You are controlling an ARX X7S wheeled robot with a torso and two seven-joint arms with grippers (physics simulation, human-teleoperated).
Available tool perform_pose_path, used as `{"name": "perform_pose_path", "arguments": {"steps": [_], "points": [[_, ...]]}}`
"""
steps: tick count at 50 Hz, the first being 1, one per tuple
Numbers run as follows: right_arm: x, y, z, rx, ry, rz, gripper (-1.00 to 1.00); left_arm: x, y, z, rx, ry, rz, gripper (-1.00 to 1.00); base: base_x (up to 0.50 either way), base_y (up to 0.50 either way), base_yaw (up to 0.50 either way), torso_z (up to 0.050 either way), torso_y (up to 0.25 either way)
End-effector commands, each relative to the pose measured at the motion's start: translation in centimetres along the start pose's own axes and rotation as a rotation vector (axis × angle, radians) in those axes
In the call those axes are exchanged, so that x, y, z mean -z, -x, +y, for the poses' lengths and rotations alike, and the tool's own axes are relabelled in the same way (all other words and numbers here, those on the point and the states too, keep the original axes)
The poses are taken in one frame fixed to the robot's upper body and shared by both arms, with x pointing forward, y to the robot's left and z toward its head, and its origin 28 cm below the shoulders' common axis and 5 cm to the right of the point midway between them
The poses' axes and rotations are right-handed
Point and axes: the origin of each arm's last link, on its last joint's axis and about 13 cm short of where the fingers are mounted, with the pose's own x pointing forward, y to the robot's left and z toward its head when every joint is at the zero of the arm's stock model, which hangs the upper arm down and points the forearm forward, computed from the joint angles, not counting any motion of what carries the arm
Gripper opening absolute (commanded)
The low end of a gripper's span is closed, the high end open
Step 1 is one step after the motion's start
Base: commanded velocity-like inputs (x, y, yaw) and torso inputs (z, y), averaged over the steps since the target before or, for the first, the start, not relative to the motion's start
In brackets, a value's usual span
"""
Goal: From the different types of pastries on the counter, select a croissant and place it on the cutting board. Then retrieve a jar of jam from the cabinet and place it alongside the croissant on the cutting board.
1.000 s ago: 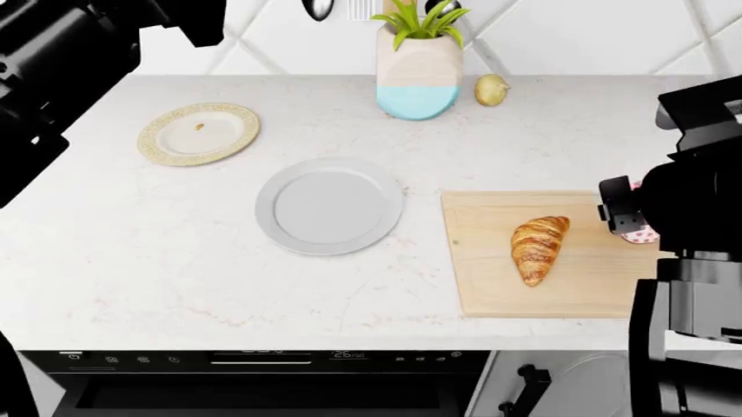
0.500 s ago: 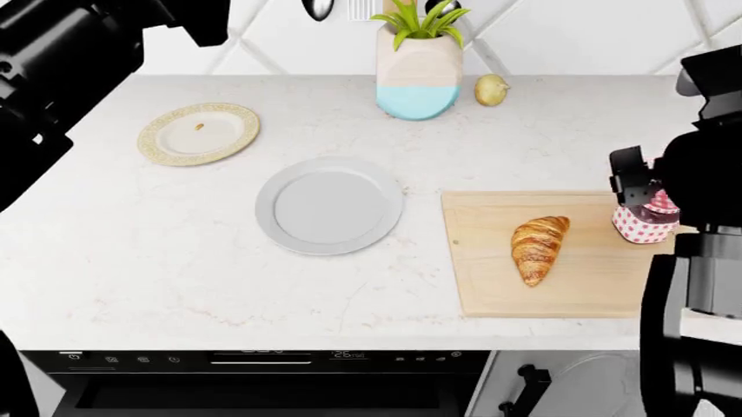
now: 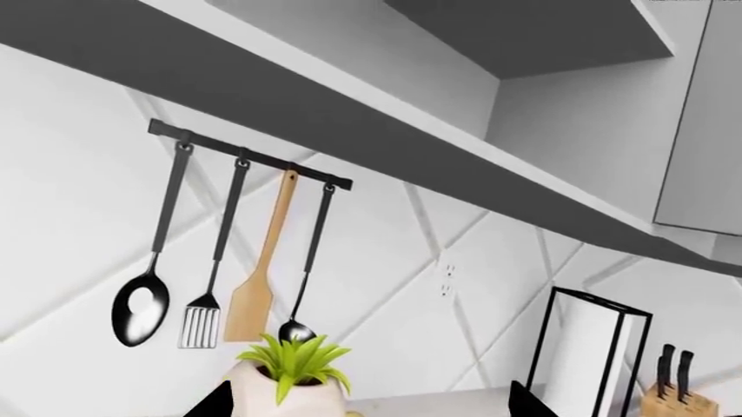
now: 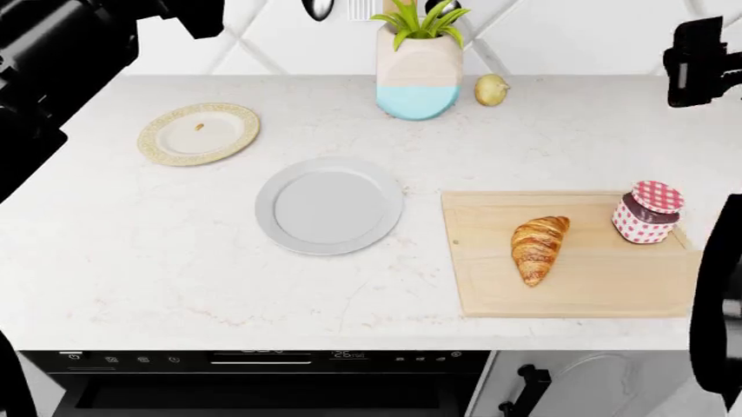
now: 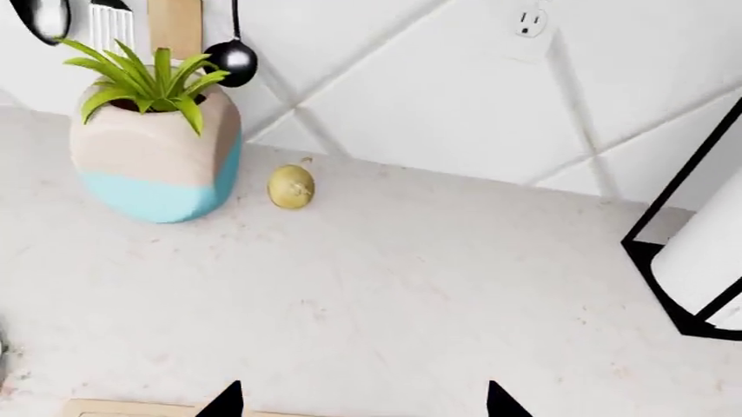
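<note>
Small squat jar of jam (image 4: 645,212) with dark red contents, red-and-white checked lid and white red-dotted lower band stands upright on the pale light-wood rectangular cutting board (image 4: 592,282), at the board's far right corner, free of any end effector. Golden-brown ridged croissant (image 4: 538,248) lies on the same board, near the jar on its left side, not touching it.

Right end effector (image 5: 361,401): only the two dark fingertips (image 5: 224,402) show in the right wrist view, set wide apart with nothing between them. Head view shows part of the black right arm (image 4: 699,61) raised beyond the jar, well clear of it. A strip of the board edge (image 5: 139,407) shows just by one fingertip.

Left end effector (image 3: 368,407): two dark tips well apart, nothing gripped, held high and pointed at the wall.

White stone-look desk (image 4: 186,243) carries the rest, all well apart from the right end effector: round grey plate (image 4: 329,205) beside the board, gold-rimmed cream plate (image 4: 198,133) further off, beige-and-blue vase with green plant (image 4: 418,74), small yellowish round fruit (image 4: 492,89) just beside the vase.

Ahead of the left end effector: black rail with hanging utensils (image 3: 238,248), black-framed paper towel holder (image 3: 592,352), wooden knife block (image 3: 670,395).
</note>
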Motion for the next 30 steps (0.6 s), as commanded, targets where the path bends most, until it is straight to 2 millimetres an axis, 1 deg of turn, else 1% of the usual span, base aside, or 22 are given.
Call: {"name": "perform_pose_path", "arguments": {"steps": [1,4,6,12,15,18,22,27,30], "points": [[-1.8,4.2,-0.6,-0.018,-0.016,-0.210,1.00,-0.1,0.1,0.2,-0.002,-0.004,-0.006,1.00,0.00,0.00,0.00,0.000,0.000],[-2.8,5.3,-0.5,-0.009,-0.010,-0.266,1.00,-0.1,0.0,0.1,0.001,-0.004,-0.007,1.00,0.00,0.00,0.00,0.000,0.000],[-3.3,6.2,-0.9,0.002,-0.011,-0.296,1.00,-0.1,-0.1,0.1,0.003,-0.005,-0.006,1.00,0.00,0.00,0.00,0.000,0.000],[-4.4,8.0,-1.3,0.038,-0.012,-0.360,1.00,-0.3,-0.4,-0.1,0.011,-0.007,-0.006,1.00,0.00,0.00,0.00,0.000,0.000],[-4.8,9.4,-2.3,0.056,-0.010,-0.391,1.00,-0.3,-0.5,-0.2,0.016,-0.008,-0.007,1.00,0.00,0.00,0.00,0.000,0.000],[-5.1,10.6,-3.1,0.065,-0.007,-0.415,1.00,-0.3,-0.5,-0.3,0.020,-0.007,-0.008,1.00,0.00,0.00,0.00,0.000,0.000],[-5.4,11.7,-3.4,0.078,-0.007,-0.455,1.00,-0.4,-0.6,-0.4,0.022,-0.007,-0.011,1.00,0.00,0.00,0.00,0.000,0.000],[-5.5,12.6,-3.4,0.109,-0.022,-0.496,1.00,-0.4,-0.6,-0.3,0.020,-0.007,-0.011,1.00,0.00,0.00,0.00,0.000,0.000],[-5.4,13.4,-4.1,0.132,-0.027,-0.504,1.00,-0.5,-0.6,-0.3,0.022,-0.009,-0.013,1.00,0.00,0.00,0.00,0.000,0.000]]}}
